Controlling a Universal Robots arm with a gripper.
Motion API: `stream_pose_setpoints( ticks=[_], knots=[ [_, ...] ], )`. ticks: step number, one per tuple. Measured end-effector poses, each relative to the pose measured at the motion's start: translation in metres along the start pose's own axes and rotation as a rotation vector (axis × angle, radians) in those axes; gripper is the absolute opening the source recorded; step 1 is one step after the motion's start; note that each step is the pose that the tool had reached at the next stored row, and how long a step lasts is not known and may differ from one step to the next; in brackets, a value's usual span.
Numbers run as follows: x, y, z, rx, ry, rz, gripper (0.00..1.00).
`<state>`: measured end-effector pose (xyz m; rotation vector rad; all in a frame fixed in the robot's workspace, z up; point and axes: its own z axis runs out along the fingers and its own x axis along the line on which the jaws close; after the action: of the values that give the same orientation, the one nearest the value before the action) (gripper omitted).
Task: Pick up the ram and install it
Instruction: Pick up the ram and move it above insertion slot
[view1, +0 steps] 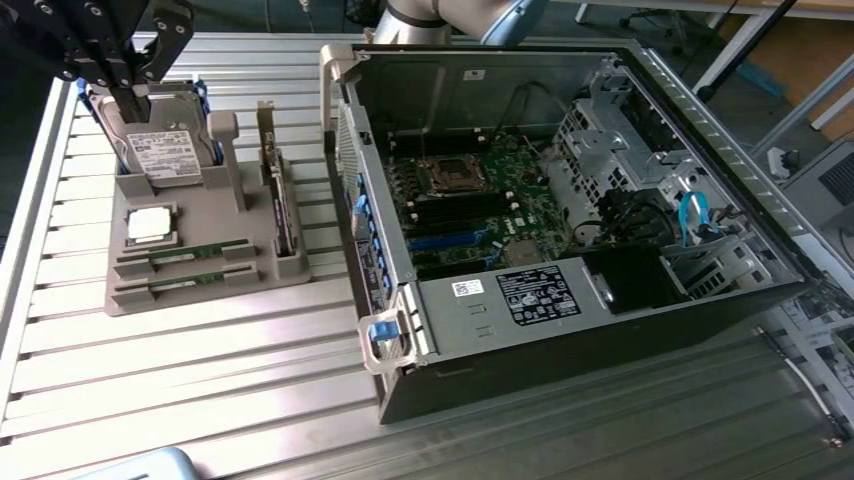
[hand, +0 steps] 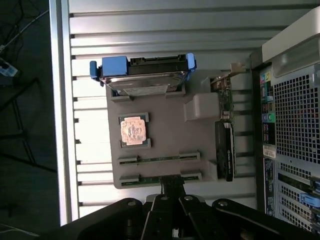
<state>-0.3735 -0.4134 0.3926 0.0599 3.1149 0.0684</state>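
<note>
Over the ram side of the tray, the gripper (view1: 135, 100) is hanging empty, fingers closed together; the ram (view1: 187, 253) is sitting below, slotted, calling for a square, centred grasp.

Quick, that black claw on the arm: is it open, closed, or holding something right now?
Black gripper: shut, holding nothing, up over the grey plastic parts tray.

- Bright light is glaring off my desk (view1: 200, 360), washing its slats white.
- The computer case (view1: 601, 350) is sitting dimmer, its interior falling into shadow.
- In my wrist view, the floor (hand: 25, 125) beside the desk is sinking into near-black.
</note>
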Motion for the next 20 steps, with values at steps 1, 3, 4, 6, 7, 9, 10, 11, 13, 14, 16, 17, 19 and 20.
stream_pose_setpoints(
  ticks=[1,3,4,6,7,9,10,11,13,14,16,17,19,20],
  knots=[
    [0.0000,0.0000,0.0000,-0.0001,0.0004,-0.007,0.11],
    [0.0000,0.0000,0.0000,-0.0005,0.0009,-0.019,0.11],
    [0.0000,0.0000,0.0000,-0.0006,0.0013,-0.027,0.11],
    [0.0000,0.0000,0.0000,-0.0010,0.0020,-0.043,0.11],
    [0.0000,0.0000,0.0000,-0.0012,0.0024,-0.051,0.11],
    [0.0000,0.0000,0.0000,-0.0017,0.0032,-0.070,0.11],
    [0.0000,0.0000,0.0000,-0.0021,0.0038,-0.085,0.11],
    [0.0000,0.0000,0.0000,-0.0023,0.0043,-0.096,0.11],
    [0.0000,0.0000,0.0000,-0.0030,0.0057,-0.126,0.11],
    [0.0000,0.0000,0.0000,-0.0033,0.0060,-0.134,0.11],
    [0.0000,0.0000,0.0000,-0.0037,0.0068,-0.151,0.11],
    [0.0000,0.0000,0.0000,-0.0039,0.0073,-0.163,0.11],
    [0.0000,0.0000,0.0000,-0.0045,0.0083,-0.186,0.11],
    [0.0000,0.0000,0.0000,-0.0048,0.0088,-0.197,0.11]
  ],
)
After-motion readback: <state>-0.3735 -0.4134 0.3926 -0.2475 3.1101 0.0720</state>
